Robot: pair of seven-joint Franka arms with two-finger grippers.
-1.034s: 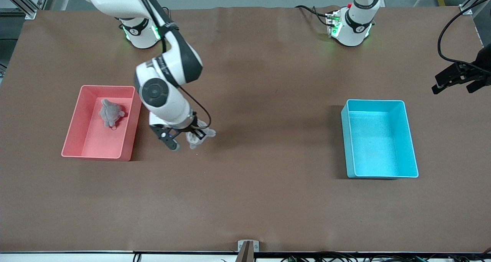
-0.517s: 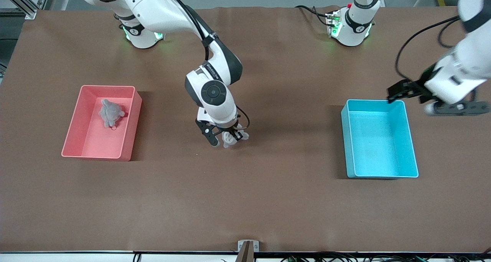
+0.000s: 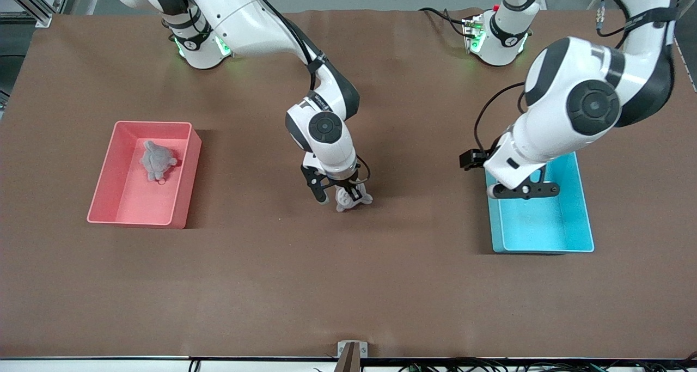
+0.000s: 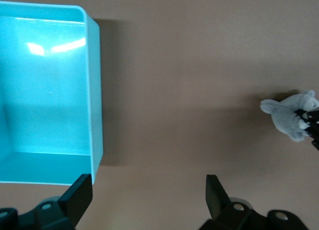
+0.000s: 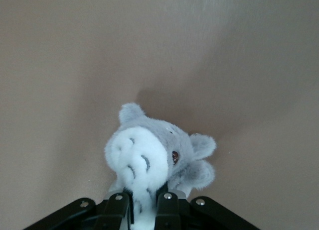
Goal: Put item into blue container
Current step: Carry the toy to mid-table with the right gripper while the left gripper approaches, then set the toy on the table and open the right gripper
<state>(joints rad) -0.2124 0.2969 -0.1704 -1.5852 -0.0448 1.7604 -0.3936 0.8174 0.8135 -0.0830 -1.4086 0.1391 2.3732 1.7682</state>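
Nothing is seen in the blue container (image 3: 566, 236); a grey toy (image 3: 157, 160) lies in the pink bin (image 3: 179, 197). A plush toy (image 3: 351, 199) is pinched by the right gripper (image 3: 348, 195) over the table (image 3: 348, 285); the left gripper (image 3: 517, 189) is held wide over the table beside the blue container.

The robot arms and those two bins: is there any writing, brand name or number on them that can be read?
Right arm's wrist link: a short line of dark lettering, too small to read.
Round marks on the two arm bases: symbols, not legible text.
Blue container: no text.
Pink bin: no text.
Grey plush toy in the right gripper: no label visible.
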